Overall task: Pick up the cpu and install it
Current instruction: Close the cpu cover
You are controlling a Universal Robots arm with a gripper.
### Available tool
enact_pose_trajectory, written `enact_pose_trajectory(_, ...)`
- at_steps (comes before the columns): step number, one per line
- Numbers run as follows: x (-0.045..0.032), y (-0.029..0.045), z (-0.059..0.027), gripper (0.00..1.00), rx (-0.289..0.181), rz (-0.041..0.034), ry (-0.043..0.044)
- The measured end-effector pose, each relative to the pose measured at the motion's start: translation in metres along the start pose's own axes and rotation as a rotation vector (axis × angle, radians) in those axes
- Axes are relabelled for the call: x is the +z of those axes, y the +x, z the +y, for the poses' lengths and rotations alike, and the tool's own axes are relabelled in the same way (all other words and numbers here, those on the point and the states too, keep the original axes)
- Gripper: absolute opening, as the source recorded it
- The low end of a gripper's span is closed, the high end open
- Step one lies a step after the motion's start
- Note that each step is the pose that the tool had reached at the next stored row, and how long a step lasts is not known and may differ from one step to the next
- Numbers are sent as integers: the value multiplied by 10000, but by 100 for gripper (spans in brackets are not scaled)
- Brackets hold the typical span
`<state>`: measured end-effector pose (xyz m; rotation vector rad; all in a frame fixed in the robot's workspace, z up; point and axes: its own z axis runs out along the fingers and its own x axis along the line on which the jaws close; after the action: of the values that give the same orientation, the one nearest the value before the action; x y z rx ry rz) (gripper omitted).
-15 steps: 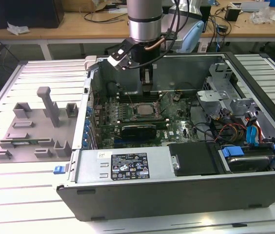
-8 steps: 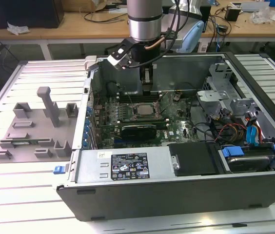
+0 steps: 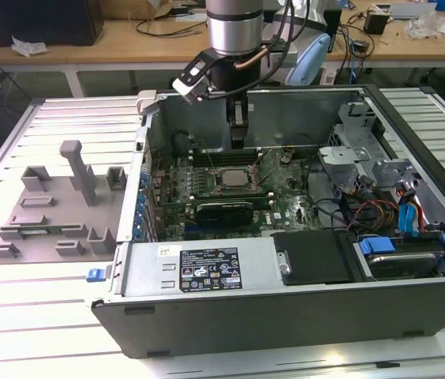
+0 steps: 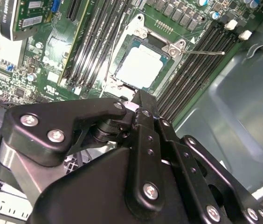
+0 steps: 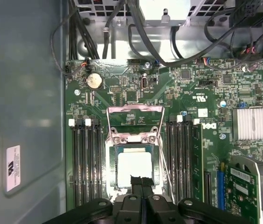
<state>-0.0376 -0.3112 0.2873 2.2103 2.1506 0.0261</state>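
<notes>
white sticker (image 5: 12,168) on case wall (image 5: 29,84), black label (image 3: 209,271) on silver box (image 3: 147,272), UL mark legible on the sticker

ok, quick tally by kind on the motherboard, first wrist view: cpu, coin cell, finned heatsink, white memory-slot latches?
cpu: 1
coin cell battery: 1
finned silver heatsink: 1
white memory-slot latches: 4
Total: 7

The robot arm (image 3: 233,28) ends in a ribbed silver cylinder above a black wrist (image 3: 234,76), looped by a brownish cable (image 3: 248,60), with a small pale-faced black box (image 3: 192,79) mounted alongside. The matte black gripper (image 4: 138,100) is built of angular linkage bars (image 4: 71,123) fastened with bright silver screws (image 4: 150,190).
</notes>
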Motion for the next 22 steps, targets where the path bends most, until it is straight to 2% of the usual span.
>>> enact_pose_trajectory(2,-30,-1,2,11,0,1,0)
enact_pose_trajectory(9,-34,-1,3,11,-1,1,0)
enact_pose_trajectory(22,-26,4,166,11,1,1,0)
